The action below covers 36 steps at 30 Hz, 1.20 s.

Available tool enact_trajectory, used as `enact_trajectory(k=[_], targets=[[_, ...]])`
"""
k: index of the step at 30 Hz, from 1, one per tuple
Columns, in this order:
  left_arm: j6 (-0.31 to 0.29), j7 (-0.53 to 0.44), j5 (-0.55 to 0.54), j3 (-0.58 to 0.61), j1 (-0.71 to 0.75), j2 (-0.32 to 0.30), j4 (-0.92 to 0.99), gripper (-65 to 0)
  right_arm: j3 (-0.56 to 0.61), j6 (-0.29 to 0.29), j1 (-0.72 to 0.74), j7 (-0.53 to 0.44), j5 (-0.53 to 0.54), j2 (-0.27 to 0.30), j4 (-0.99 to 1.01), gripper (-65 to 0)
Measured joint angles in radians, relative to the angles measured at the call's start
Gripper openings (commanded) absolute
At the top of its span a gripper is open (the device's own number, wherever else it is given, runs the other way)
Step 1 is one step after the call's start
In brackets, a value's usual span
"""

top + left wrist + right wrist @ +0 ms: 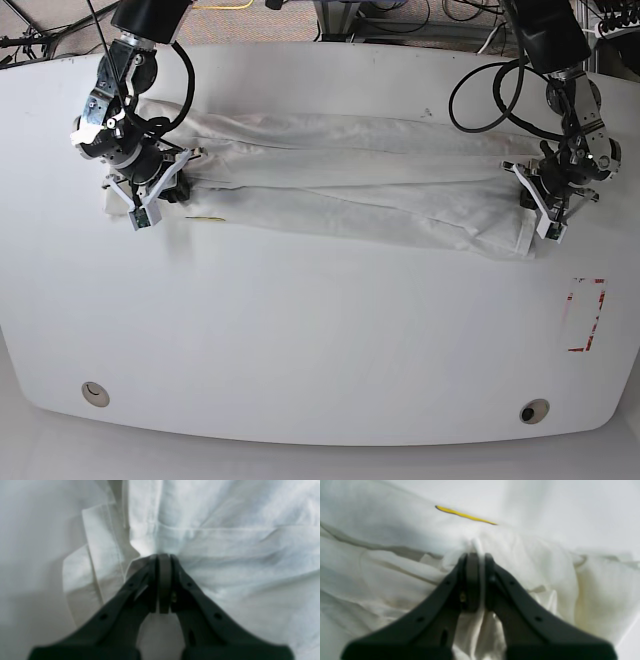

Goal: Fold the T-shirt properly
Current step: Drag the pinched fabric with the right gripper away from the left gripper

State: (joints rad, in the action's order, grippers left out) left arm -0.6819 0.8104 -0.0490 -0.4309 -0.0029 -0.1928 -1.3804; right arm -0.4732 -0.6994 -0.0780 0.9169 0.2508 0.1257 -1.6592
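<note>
The white T-shirt (350, 180) lies as a long, wrinkled, folded band stretched across the far half of the table. My right gripper (172, 178) holds its end on the base view's left. In the right wrist view this gripper (476, 554) is shut on a bunch of the white cloth (395, 530), and a thin yellow strip of the print (465, 515) shows just beyond the tips. My left gripper (530, 195) is at the other end. In the left wrist view it (163, 555) is shut at a hemmed edge of the shirt (225, 542).
The white table (320, 330) extends in front of the shirt. A red rectangle outline (585, 315) is marked near its right edge. Two round fittings (95, 393) (533, 411) sit near the front edge. Cables hang behind the table's far edge.
</note>
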Motion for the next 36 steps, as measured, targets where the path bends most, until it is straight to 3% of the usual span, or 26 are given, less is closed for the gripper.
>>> enact_trajectory(k=[4,9,15,17,36], targets=[[0.0,0.0,-0.001,0.0,0.0,0.0,0.0,-65.0,-0.002,0.0,0.0,0.0,0.0,0.014,0.0,-58.8],[0.0,0.0,-0.001,0.0,0.0,0.0,0.0,-65.0,-0.007,0.0,0.002,0.0,0.0,0.016,0.0,-41.7],[0.0,0.0,-0.001,0.0,0.0,0.0,0.0,-65.0,-0.093,0.0,0.003,-0.004,0.004,0.01,-0.002,-18.7],[0.0,0.0,0.0,0.0,0.0,0.0,0.0,-65.0,-0.111,0.0,0.002,-0.003,0.0,0.013,-0.002,-15.5],[0.0,0.0,-0.001,0.0,0.0,0.0,0.0,-65.0,-0.285,0.0,-0.023,0.0,-0.003,0.013,-0.195,-16.3]])
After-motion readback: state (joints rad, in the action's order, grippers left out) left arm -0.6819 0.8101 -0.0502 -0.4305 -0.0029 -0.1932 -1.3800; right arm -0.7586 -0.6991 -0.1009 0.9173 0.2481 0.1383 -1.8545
